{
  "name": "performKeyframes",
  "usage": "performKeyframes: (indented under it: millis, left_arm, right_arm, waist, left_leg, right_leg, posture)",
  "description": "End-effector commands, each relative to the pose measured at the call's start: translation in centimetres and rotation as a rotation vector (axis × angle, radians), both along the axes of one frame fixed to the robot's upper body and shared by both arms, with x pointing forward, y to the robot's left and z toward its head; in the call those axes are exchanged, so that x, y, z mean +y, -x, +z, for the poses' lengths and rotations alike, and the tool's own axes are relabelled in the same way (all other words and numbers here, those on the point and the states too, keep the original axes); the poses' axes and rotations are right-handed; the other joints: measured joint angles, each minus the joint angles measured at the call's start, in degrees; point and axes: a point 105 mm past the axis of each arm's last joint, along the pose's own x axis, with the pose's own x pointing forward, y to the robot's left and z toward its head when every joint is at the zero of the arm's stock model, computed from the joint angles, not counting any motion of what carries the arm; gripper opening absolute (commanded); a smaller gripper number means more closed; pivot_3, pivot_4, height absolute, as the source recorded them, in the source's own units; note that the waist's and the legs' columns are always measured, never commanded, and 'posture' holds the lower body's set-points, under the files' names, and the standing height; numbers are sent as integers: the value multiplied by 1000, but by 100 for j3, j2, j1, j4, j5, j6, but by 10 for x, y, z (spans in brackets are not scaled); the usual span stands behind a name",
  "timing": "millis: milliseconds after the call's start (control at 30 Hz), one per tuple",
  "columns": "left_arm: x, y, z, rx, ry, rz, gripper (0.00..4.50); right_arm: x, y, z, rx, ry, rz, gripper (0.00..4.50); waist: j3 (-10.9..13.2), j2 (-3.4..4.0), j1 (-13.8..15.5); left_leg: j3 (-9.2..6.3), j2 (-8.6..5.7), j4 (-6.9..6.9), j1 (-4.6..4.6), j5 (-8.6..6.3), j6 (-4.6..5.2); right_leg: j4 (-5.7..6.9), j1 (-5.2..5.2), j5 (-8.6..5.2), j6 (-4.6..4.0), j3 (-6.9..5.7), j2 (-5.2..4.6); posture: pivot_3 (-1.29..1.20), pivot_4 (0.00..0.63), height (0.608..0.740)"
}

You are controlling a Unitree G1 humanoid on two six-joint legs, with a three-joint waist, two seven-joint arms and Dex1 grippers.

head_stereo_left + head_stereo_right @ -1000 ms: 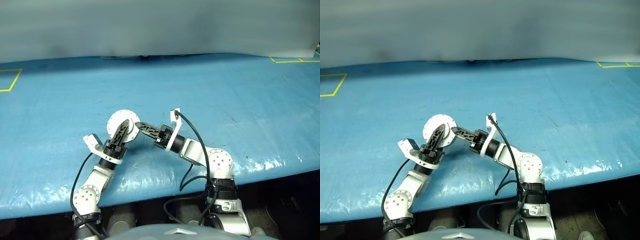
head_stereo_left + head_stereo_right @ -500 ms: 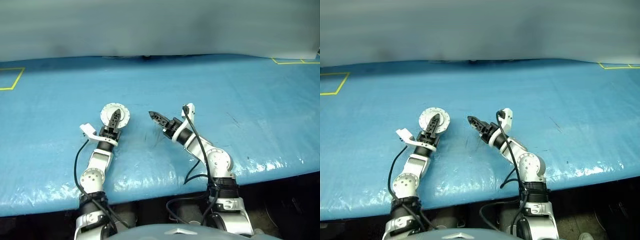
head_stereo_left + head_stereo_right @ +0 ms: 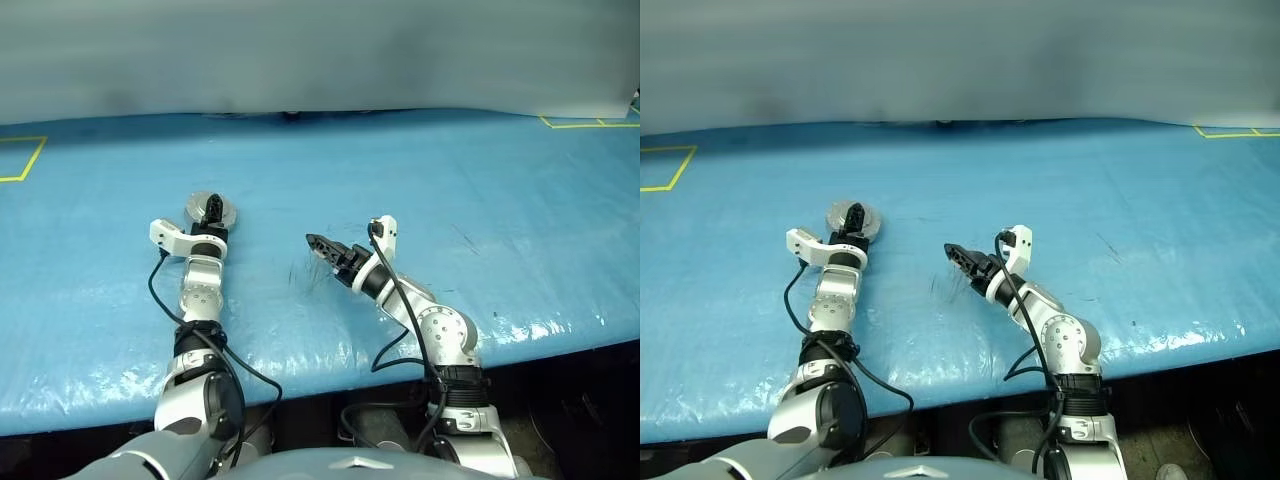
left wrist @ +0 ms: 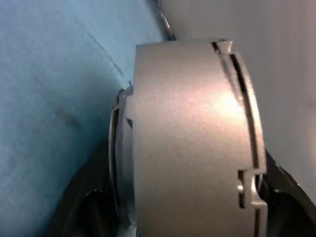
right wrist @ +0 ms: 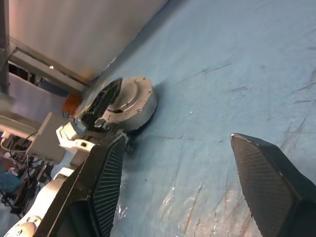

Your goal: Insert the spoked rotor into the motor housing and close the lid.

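Observation:
A round silver piece lies low on the blue table [image 3: 450, 180], left of centre: the motor housing [image 3: 195, 208] with the lid [image 5: 133, 96] on top of it. The left wrist view shows it edge-on, housing [image 4: 187, 138] thick, lid [image 4: 247, 123] a thin slice. My left gripper [image 3: 213, 203] points level at it, open, with one finger over the lid, the other on the table side, and a thin dark gap. My right gripper [image 3: 318, 243] hangs open and empty to the right, apart from it. The spoked rotor is hidden.
Yellow tape marks sit at the table's far left [image 3: 20, 160] and far right [image 3: 590, 122]. A grey wall [image 3: 320, 50] runs behind the table. The table's front edge [image 3: 300, 385] lies just below my forearms.
My left arm stretched forward and left, carrying the silver piece from upright between both grippers down to the table. The right gripper came off it, opened and drew back to the right.

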Motion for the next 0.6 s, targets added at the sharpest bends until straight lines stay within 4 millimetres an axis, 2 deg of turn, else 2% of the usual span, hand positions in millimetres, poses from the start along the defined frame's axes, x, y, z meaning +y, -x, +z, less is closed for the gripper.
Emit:
performKeyframes:
  millis: [33,233,400,500,567,600]
  left_arm:
    - [23,6,3,23,-98,102,4479]
    - [65,39,5,29,-235,250,4479]
    - [86,65,14,10,-377,302,4479]
    - [82,72,23,-27,-485,263,4479]
    - [63,73,32,-86,-628,136,4479]
    - [45,74,40,-155,-711,32,4479]
  right_arm:
    - [4,-1,16,-65,-9,20,3535]
    - [4,-4,13,-54,12,20,3535]
    - [2,-9,13,-95,64,-2,3535]
    - [-3,-14,14,-161,138,-39,3535]
    - [-10,-17,17,-262,206,-75,3535]
    - [-14,-17,16,-304,254,-64,3535]
  waist:
    - [0,0,-15]
    - [-1,1,-122]
    - [-1,2,-76]
    - [-1,1,-27]
    - [-1,2,9]
    - [0,2,15]
  left_leg:
    - [0,0,1,7,-1,1]
    - [4,7,1,36,-1,0]
    - [4,8,1,39,-1,0]
    - [4,4,5,38,-2,3]
    - [3,5,7,36,-2,7]
    - [4,2,9,34,-3,10]
  right_leg:
    - [0,7,0,1,0,0]
    - [4,27,-5,9,4,1]
    - [6,30,-2,3,3,-3]
    - [5,32,-5,13,0,-12]
    - [5,32,-10,24,-1,-20]
    - [4,31,-9,25,-2,-21]
  posture:
    - [0,150,740]
    - [0,150,740]
    - [0,150,740]
    - [0,150,740]
    - [0,150,740]
    - [0,150,740]
